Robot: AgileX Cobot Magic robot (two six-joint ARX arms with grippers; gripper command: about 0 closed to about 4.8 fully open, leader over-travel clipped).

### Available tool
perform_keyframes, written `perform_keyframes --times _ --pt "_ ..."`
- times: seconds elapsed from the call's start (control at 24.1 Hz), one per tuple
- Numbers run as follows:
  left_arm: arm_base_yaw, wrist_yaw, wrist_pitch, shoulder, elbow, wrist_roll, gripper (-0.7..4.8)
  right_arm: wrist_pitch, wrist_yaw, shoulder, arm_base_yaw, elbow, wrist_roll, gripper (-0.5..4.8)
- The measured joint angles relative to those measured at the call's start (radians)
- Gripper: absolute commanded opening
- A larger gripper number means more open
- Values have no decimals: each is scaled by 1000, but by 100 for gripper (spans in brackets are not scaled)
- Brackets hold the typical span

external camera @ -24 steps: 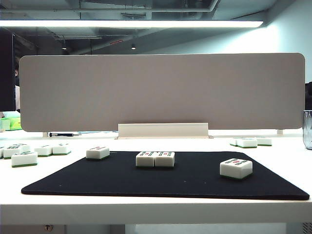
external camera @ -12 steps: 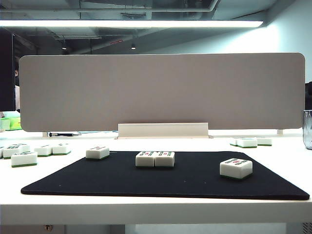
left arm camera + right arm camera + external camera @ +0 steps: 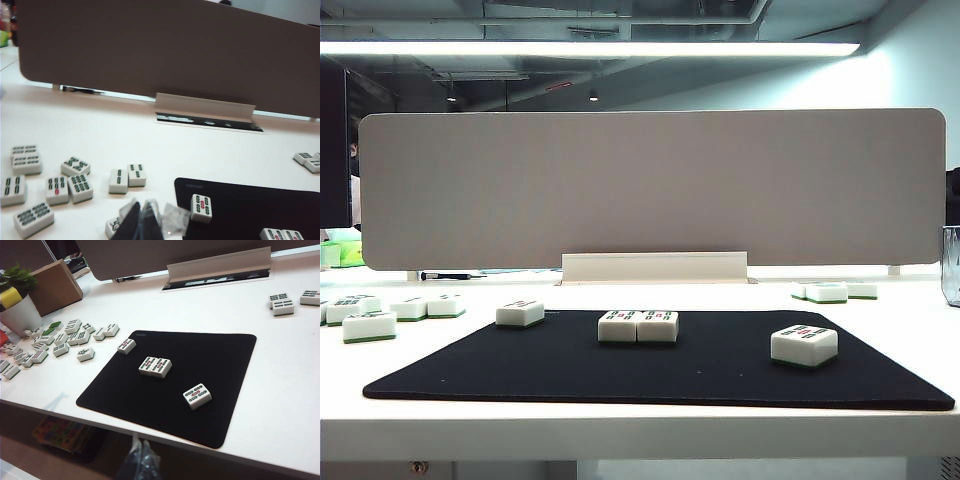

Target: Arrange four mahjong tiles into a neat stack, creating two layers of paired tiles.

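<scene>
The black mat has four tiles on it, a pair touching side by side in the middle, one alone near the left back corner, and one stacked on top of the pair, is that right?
Not quite. Nothing is stacked yet: the fourth tile lies alone on the black mat, right of the pair, as the exterior view shows. The lone tile near the left back corner is as you said.

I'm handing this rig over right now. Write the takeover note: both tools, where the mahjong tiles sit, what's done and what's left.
Left tool: shut, empty, held up in front of the table's near edge.
Right tool: looks shut, empty, hanging in front of the table's near edge.
Tiles: a side-by-side pair at mid-mat, touching; one single tile at the mat's far left corner; one single tile on the mat's right, turned at an angle.
Spare tiles lie loose off the mat to the left.
Done: bottom pair appears set.
Left: lift the two single tiles onto the pair as the second layer.
</scene>
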Motion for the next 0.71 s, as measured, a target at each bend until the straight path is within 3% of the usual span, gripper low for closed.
perform_keyframes --times 0.41,0.71 --pt "0 142 1 353 276 116 -5 0 0 0 0 0 0 -1" --pt "-8 348 -7 716 489 145 -5 0 0 0 0 0 0 -1"
